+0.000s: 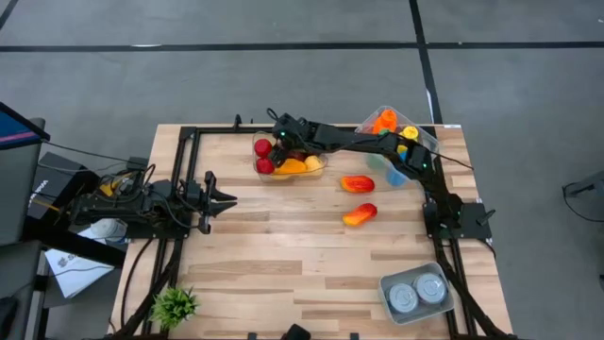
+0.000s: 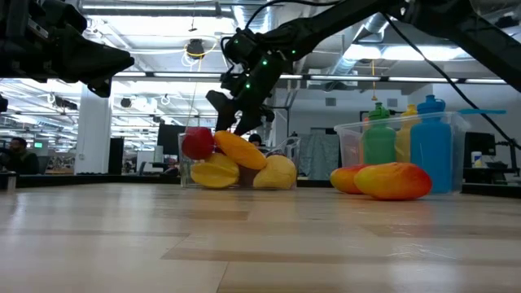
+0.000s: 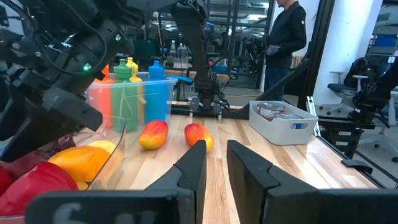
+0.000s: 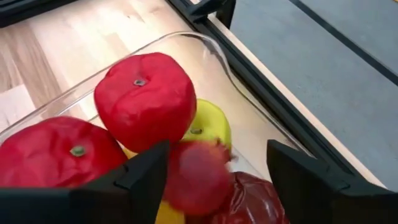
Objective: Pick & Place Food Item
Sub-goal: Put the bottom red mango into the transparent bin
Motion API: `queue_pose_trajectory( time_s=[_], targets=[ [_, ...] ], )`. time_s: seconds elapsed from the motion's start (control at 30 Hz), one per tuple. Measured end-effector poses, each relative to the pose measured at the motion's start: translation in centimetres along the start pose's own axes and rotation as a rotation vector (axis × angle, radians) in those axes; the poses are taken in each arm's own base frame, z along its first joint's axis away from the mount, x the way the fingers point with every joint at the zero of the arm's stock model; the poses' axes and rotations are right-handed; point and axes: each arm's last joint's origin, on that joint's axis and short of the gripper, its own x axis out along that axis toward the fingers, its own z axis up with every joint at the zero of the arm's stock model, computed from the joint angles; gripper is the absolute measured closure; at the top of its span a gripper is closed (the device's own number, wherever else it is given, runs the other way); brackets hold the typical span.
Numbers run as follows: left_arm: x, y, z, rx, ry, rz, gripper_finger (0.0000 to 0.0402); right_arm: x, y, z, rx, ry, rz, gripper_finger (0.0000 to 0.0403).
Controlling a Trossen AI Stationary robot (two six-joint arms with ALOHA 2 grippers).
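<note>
Right gripper (image 1: 274, 144) releases a red fruit (image 4: 198, 176) over the bin (image 1: 319, 166).
Its fingers stand apart, fruit between them; left gripper (image 1: 226, 200), fingers nearly together, waits well left.

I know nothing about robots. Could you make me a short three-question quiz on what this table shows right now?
1. True or false: the right gripper is over the clear tray of fruit.
2. How many mango-like fruits lie loose on the table? A one, B two, C four.
3. Fill in: the small potted plant stands near the ___ arm's side.

Key: 1 true. 2 B, the second one lies nearby. 3 left; the left gripper waits there.
</note>
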Motion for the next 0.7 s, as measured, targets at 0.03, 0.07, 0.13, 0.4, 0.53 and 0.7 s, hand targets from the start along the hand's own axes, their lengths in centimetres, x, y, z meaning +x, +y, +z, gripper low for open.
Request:
queue_pose_trajectory(
  time_s=[0.03,0.07,0.13,0.4,0.53,0.7],
  targets=[
    [0.0,0.0,0.0,0.000,0.000,0.000,0.0348,0.0,0.0,0.0,-0.003,0.000,0.001,0.0139],
    [0.0,0.0,0.0,0.000,0.000,0.000,0.0348,0.0,0.0,0.0,-0.006,0.002,0.001,0.0136],
    [0.0,0.0,0.0,0.000,0.000,0.000,0.0348,0.0,0.0,-0.2,-0.014,0.019,-0.002,0.0132],
    [0.0,0.0,0.0,0.000,0.000,0.000,0.0348,-6.5,-0.3,0.9,-0.072,0.116,-0.004,0.0131],
    [0.0,0.0,0.0,0.000,-0.002,0.000,0.0348,-11.9,-0.2,0.5,-0.126,0.229,-0.021,0.0131],
    [0.0,0.0,0.1,-0.001,-0.015,-0.001,0.0348,-18.0,0.5,-0.9,-0.177,0.351,-0.104,0.0131]
  ],
)
